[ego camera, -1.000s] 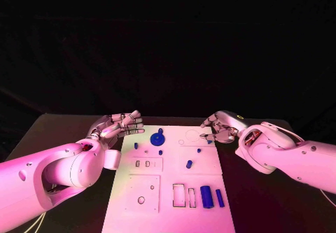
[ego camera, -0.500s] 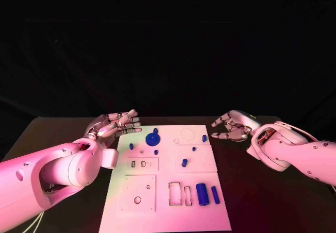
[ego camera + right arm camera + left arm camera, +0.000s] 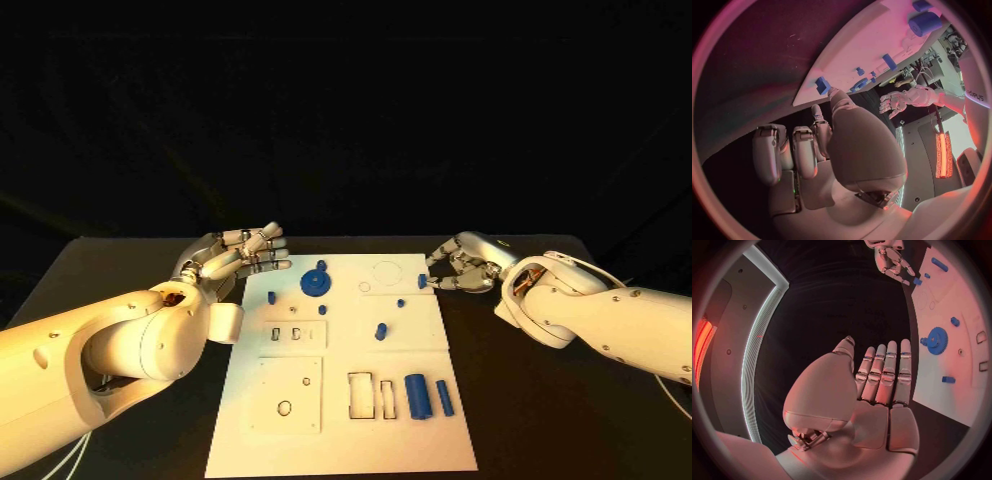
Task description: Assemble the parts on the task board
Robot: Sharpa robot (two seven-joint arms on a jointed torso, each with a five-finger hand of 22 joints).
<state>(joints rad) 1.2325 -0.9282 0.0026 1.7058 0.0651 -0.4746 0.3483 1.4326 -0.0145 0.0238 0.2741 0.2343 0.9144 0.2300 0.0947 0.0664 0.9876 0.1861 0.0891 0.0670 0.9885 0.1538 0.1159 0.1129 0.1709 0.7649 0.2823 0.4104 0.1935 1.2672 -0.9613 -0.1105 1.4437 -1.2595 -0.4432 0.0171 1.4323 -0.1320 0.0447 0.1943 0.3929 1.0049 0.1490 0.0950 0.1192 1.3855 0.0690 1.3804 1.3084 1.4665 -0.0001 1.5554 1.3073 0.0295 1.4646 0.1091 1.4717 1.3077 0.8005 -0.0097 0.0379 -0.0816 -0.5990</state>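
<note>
The white task board point(image 3: 346, 440) lies lengthwise in the middle of the table. On its far part sit a blue gear point(image 3: 315, 283) and a few small blue parts, one of them point(image 3: 421, 283) at the right edge. Two blue cylinders point(image 3: 428, 397) lie near the front right. My left hand point(image 3: 238, 258) hovers by the board's far left corner, fingers stretched out, holding nothing. My right hand point(image 3: 462, 265) is just off the far right edge, fingers loosely bent and empty. In the right wrist view its thumb tip point(image 3: 834, 92) is close to the small blue edge part point(image 3: 822, 86).
Black table surrounds the board on both sides. In the left wrist view the gear point(image 3: 936, 340) and a small blue part point(image 3: 948, 379) lie on the board point(image 3: 954, 390) beside my flat left hand point(image 3: 879, 380). The board's front left holds white plates with cut-out slots point(image 3: 289, 395).
The head camera has shifted a little. My right hand drew back to the right of the board's edge, then came in again towards the small blue edge part. The left hand has hardly moved.
</note>
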